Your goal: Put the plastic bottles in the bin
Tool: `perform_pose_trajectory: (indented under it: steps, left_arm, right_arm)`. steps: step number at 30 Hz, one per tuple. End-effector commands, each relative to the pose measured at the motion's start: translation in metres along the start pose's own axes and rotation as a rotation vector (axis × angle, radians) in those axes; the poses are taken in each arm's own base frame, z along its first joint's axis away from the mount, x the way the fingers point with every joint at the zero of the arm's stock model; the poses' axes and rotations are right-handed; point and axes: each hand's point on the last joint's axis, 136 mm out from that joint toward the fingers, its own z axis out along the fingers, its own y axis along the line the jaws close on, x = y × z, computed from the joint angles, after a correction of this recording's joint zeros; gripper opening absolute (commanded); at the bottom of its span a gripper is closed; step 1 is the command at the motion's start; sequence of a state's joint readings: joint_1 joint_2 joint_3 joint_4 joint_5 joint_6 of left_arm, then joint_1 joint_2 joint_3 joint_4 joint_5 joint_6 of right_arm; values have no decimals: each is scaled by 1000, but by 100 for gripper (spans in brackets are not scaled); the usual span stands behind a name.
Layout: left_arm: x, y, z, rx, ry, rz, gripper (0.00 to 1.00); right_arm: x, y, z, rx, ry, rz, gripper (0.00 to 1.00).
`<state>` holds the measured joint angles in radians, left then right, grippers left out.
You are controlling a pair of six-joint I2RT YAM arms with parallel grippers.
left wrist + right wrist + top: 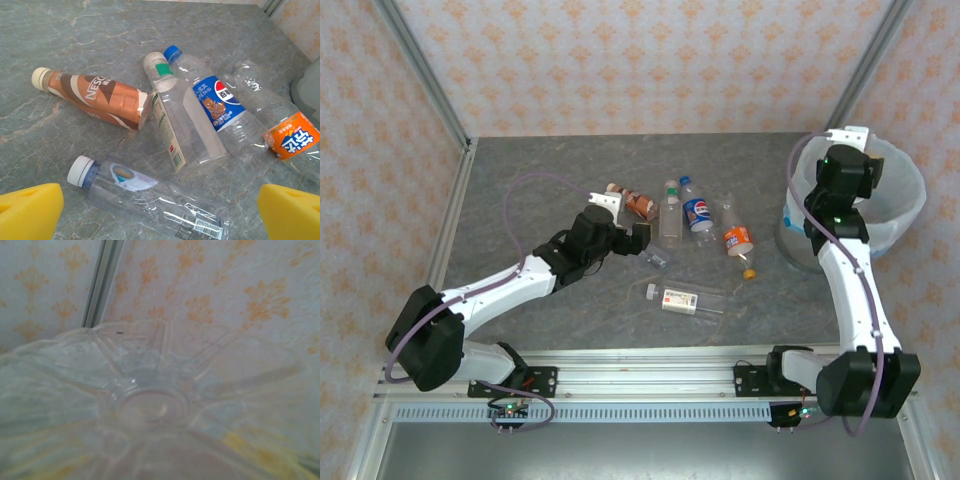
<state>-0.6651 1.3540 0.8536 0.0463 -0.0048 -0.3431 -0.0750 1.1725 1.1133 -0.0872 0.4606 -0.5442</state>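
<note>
Right now we see the left gripper [160, 220] wide open, its yellow pads [30, 210] far apart and well above the grey table [75, 30]. Nothing is caught between them. Just ahead of the pads, lying across the gap, is a white-capped bottle [150, 195] on its side, clear, with its cap toward the left pad. Beyond it a green-banded bottle [180, 125] lies pointing away from the gripper. Touching that one on the left is a brown bottle [100, 97], its cream cap pointing further left. To the right of the green-banded one lies a blue-label bottle [215, 102] with a blue cap at its far end. Further right again is an orange-label bottle [280, 135]. All five rest flat on the table, close together.

Over at the right gripper [846, 145], we see the ribbed base of a held bottle [150, 405] pressed right up to the wrist camera, with hints of yellow pad low beside it, so the gripper is clamped on it. That gripper hangs above the bin [910, 175], near its rim.
</note>
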Motion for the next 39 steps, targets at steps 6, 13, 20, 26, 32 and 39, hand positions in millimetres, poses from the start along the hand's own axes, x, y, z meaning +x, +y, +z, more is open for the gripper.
perform_pose_trajectory:
  steps: [6,13,20,26,32,39]
  left_arm:
    - [-2,9,3,-65,17,-12,100]
    - [0,16,2,-97,14,-33,100]
    - [4,26,3,-158,26,-44,100]
    - [4,32,5,-199,26,-63,100]
    - [8,35,9,-222,38,-77,100]
    - [10,37,11,-233,41,-86,100]
  right_arm:
    - [35,1,31,3,156,-31,45]
    - [65,29,46,-59,246,-60,51]
    - [82,38,49,-82,312,-58,63]
    - [82,42,43,-125,335,-1,74]
    - [75,40,36,-148,336,26,87]
    - [64,33,29,-145,308,59,100]
